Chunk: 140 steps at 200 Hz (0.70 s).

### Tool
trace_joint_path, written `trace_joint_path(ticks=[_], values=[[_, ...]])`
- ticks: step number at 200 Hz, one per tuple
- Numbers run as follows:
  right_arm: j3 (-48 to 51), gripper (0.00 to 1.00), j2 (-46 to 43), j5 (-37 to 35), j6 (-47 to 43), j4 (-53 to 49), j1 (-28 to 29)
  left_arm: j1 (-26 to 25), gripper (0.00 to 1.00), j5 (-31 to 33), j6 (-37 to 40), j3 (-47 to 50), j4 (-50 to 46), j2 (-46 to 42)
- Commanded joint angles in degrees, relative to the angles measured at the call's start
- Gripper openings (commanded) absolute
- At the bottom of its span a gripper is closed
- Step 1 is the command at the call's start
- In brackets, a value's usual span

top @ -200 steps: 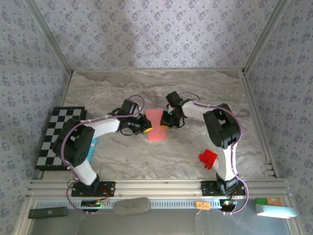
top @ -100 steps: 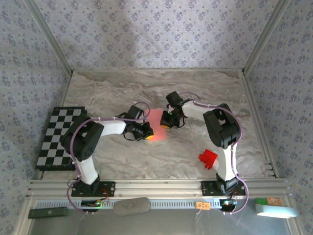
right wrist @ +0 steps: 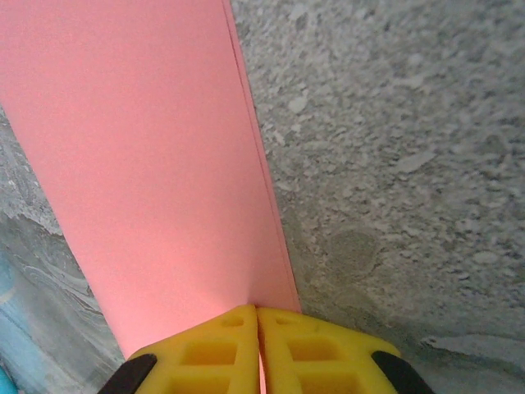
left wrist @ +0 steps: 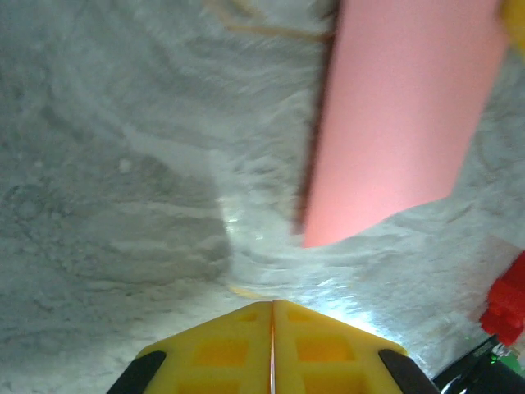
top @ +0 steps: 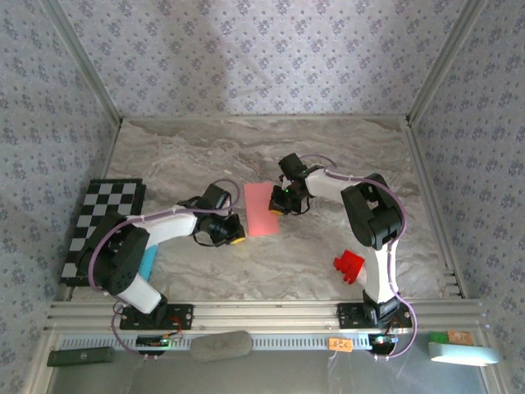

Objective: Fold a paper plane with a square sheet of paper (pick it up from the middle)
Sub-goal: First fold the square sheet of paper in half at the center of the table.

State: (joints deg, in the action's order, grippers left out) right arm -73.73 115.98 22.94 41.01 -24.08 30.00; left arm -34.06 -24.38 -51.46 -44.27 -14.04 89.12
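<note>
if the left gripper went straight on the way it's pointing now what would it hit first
Probably the grey marbled tabletop, just beside the near corner of the folded salmon-pink paper sheet. The shut left gripper seems aimed slightly past that edge, though depth is unclear.

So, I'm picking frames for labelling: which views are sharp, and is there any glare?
Left wrist: blurred, the pink paper has smeared edges, and there is glare on the table ahead of the left claw. Right wrist: sharp paper and table grain. Top external: evenly lit.
</note>
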Motion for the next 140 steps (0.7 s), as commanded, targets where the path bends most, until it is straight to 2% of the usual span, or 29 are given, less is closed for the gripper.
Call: trace_joint_path(ticks=[1,49,96,122,140], values=[[4.75,0.11,4.51,-12.58,2.36,-7.28,-0.58,0.98,0.12,2.62,0.43,-4.04,0.08,-1.85],[1.09,0.14,-3.66,-7.62,6.38,-2.65,-0.21,3.8,0.25,3.01,-2.68,-7.24,8.75,2.14],[-0.58,0.29,-9.31,-7.84,2.23,-1.13,-1.21,4.55,0.44,0.67,-3.48,-12.12,13.25,8.2],[1.28,0.3,-10.01,-6.39,0.61,0.48,-2.85,4.48,0.45,-2.14,-6.15,-13.44,18.16,12.05],[2.63,0.3,-10.07,-5.52,-0.12,1.46,-3.75,4.27,0.42,-2.8,-6.37,-15.29,18.35,15.12]])
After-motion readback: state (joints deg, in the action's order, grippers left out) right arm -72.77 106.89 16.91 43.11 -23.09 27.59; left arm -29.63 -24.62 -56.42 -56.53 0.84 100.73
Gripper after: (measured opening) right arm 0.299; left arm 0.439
